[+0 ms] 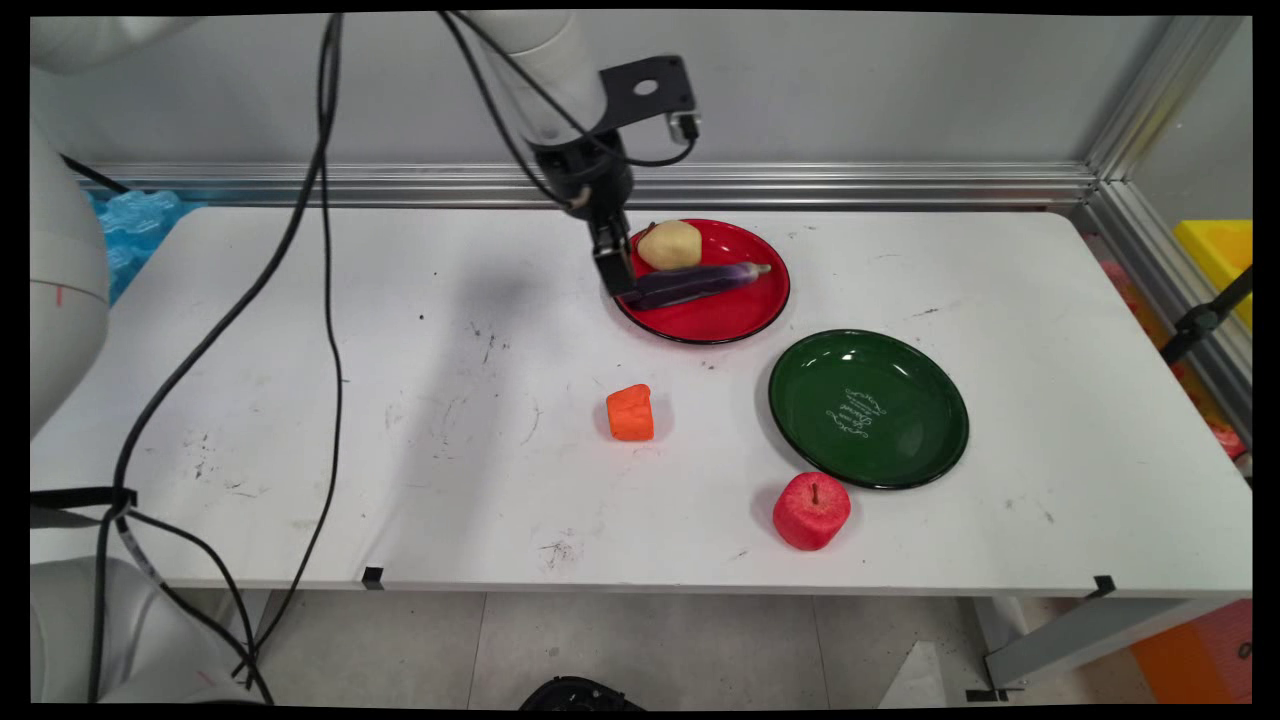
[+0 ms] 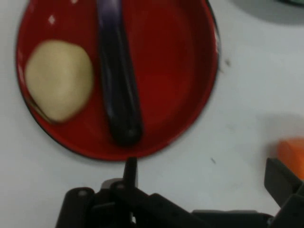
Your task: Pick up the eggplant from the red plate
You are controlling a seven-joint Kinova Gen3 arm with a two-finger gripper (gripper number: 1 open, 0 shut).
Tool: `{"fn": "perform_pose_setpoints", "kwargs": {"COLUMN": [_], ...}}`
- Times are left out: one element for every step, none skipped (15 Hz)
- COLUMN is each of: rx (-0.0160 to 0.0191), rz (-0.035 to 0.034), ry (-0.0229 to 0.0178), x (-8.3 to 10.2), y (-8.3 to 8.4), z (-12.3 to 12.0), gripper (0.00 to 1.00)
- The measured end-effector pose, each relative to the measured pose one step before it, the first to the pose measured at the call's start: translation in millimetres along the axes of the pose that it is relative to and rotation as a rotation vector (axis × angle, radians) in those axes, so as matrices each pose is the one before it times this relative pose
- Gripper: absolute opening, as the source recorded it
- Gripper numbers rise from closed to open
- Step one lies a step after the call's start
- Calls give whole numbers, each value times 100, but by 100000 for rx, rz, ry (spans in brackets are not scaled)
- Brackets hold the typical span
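White and scuffed, the bench point(image 1: 400, 400) carries two round enamel plates, one red point(image 1: 735, 315), one dark green point(image 1: 868, 408). On the red plate lie one pale yellow potato point(image 1: 669, 244) and one long purple eggplant point(image 1: 700, 283). The black gripper point(image 1: 617, 278) hangs at that plate's left rim, fingers spread wide and holding nothing. Off the red plate sit one orange chunk point(image 1: 630, 413) and one red apple point(image 1: 811, 510); the green plate holds nothing.

Glossy red round plate point(image 2: 185, 71): top cut by hand view's edge; long dark purple eggplant point(image 2: 118, 85): far end likewise; orange block point(image 2: 290, 154): cropped at right edge
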Motion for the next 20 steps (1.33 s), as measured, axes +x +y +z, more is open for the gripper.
{"fn": "perform_pose_setpoints", "kwargs": {"rx": [844, 913, 961, 964, 732, 750, 639, 482, 293, 503, 387, 470, 288, 242, 324, 224, 56, -161, -421, -482], "rz": [128, 163, 207, 211, 150, 198, 73, 48, 54, 108, 67, 96, 16, 3, -77, -69, -243, -171, -189, -380], "ry": [873, 988, 1037, 961, 788, 795, 719, 580, 366, 637, 508, 571, 271, 182, 188, 97, 43, -21, -41, -311], "x": [422, 462, 488, 437, 339, 365, 312, 245, 157, 255, 198, 213, 82, 43, 24, -45, -149, -197, -283, -331], "y": [-369, -425, -472, -476, -390, -432, -415, -331, -206, -346, -277, -346, -209, -159, -230, -144, -201, -115, -69, -37], "z": [297, 339, 395, 391, 322, 391, 377, 312, 202, 332, 275, 358, 232, 182, 315, 221, 412, 390, 501, 497], "gripper": [100, 100, 100, 100, 100, 100, 100, 100, 100, 100, 100, 100, 100, 100, 100, 100, 100, 100, 100, 100]}}
